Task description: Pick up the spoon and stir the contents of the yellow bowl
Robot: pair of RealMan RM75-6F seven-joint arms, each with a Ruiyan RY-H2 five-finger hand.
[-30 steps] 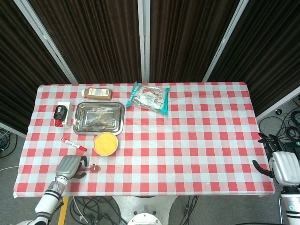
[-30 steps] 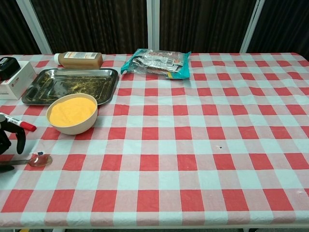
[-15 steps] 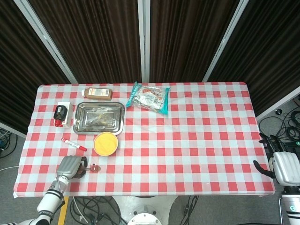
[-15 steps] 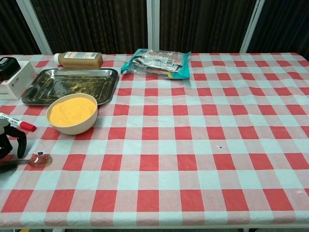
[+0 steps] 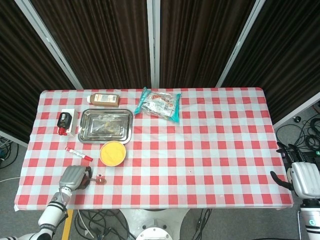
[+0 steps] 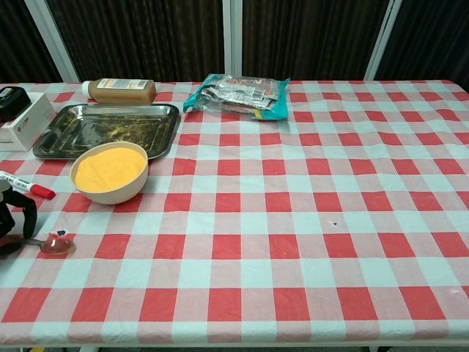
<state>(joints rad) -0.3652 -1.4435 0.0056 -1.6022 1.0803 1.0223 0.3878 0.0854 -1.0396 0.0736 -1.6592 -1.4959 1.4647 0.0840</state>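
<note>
The left hand (image 5: 74,177) curls its fingers around the spoon (image 6: 55,244) handle on the tabletop (image 6: 293,220), near the bowl (image 6: 110,172). The right hand (image 5: 304,178) hangs empty, fingers apart, off the edge.

Head view: the whole counter (image 5: 210,150) is being overlooked steeply from high above. Chest view: the counter (image 6: 308,220) is being viewed low, close, facing the curtains. Shared: the checked counter top.
</note>
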